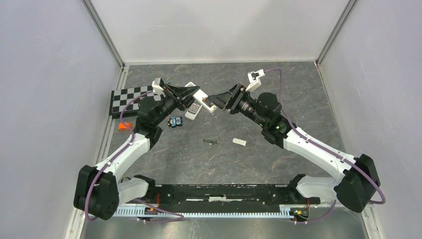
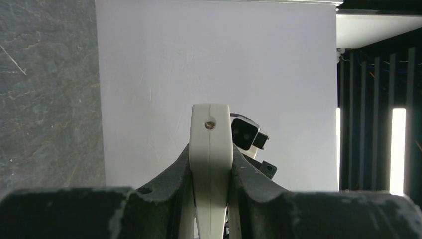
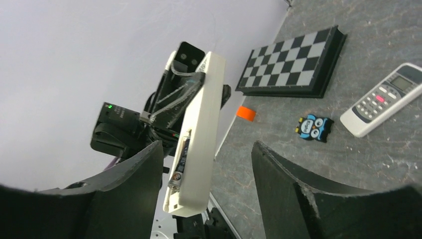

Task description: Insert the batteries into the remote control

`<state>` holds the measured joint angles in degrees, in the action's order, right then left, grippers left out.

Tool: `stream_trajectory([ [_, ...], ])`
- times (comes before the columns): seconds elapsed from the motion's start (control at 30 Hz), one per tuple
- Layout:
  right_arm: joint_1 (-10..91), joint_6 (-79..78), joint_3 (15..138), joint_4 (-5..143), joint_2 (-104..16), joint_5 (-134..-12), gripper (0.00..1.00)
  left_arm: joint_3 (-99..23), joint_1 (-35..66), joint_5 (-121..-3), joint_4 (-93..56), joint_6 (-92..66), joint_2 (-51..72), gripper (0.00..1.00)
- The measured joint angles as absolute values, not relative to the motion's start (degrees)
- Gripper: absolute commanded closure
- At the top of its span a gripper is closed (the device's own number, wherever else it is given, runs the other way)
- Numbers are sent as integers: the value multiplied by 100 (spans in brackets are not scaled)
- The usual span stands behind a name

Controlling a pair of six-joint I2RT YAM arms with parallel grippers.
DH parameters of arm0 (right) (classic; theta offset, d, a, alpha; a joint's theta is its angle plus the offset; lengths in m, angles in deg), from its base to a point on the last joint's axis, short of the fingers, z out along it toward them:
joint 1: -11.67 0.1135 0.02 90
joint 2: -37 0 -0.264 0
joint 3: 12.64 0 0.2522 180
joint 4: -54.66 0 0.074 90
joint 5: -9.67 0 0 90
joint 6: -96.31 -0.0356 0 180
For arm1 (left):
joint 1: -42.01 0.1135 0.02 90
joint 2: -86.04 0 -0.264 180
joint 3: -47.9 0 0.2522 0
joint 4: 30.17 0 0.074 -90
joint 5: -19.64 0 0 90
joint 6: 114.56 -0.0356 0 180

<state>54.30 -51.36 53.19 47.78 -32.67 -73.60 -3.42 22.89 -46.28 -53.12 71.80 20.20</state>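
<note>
Though hidden overhead, battery [image 3: 180,162] in remote [image 3: 203,124].

In the top view the crowding is at upper centre. The left pincer [image 1: 185,95] grips a remote [image 1: 195,91] off the surface [image 1: 278,84], and the right pincer [image 1: 213,103] stands agape hard by it. In the right wrist view the remote's end shows between its fingers [image 3: 298,189]. Just below them a second remote [image 1: 194,110] and an owl toy [image 1: 174,121] lie near each other. A chessboard [image 1: 130,98] and an orange bit [image 1: 124,126] take up the left edge by the wall [image 1: 59,99]. Mid-frame lie only two batteries [image 1: 211,142] and a white strip [image 1: 239,142], well apart from the rest, with open surface around them and at upper right.
</note>
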Motion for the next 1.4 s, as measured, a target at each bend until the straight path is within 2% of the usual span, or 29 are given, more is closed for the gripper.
stream_trajectory([
  [0.13, 5430, -5129, 5345, 4979, -3407, -7280, 48, -342, 2292, -4626, -5225, 7003, 2020, 98],
  [0.3, 5435, -5085, 5394, 5075, -3470, -7135, 71, -344, 2292, -4626, -5144, 6822, 1998, 98],
  [0.4, 5435, -5094, 5439, 5136, -3512, -7124, 80, -377, 2294, -4626, -5102, 6675, 1995, 98],
  [0.5, 5430, -5114, 5446, 5147, -3562, -7120, 83, -406, 2307, -4626, -5070, 6496, 1995, 98],
  [0.57, 5430, -5112, 5446, 5147, -3577, -7124, 77, -427, 2318, -4622, -5039, 6398, 1995, 98],
  [0.67, 5430, -5094, 5446, 5136, -3584, -7124, 45, -513, 2320, -4593, -4923, 6203, 1995, 98],
  [0.7, 5430, -5046, 5446, 5141, -3582, -7138, 37, -552, 2320, -4554, -4886, 6109, 1995, 98],
  [0.77, 5421, -4950, 5442, 5145, -3582, -7144, 30, -650, 2302, -4403, -4858, 5899, 1998, 98],
  [0.87, 5373, -4795, 5363, 5051, -3514, -7127, 27, -764, 2287, -4202, -4849, 5604, 2004, 98],
  [1.17, 5177, -4178, 5007, 4343, -3002, -6606, 28, -779, 2292, -3719, -4855, 4889, 2009, 98],
  [1.3, 5174, -3558, 5007, 4428, -2860, -6357, 29, -782, 2292, -3599, -4855, 4677, 2009, 98],
  [1.4, 5174, -3011, 5031, 4806, -2823, -6338, 25, -784, 2318, -3568, -4803, 4538, 2020, 98],
])
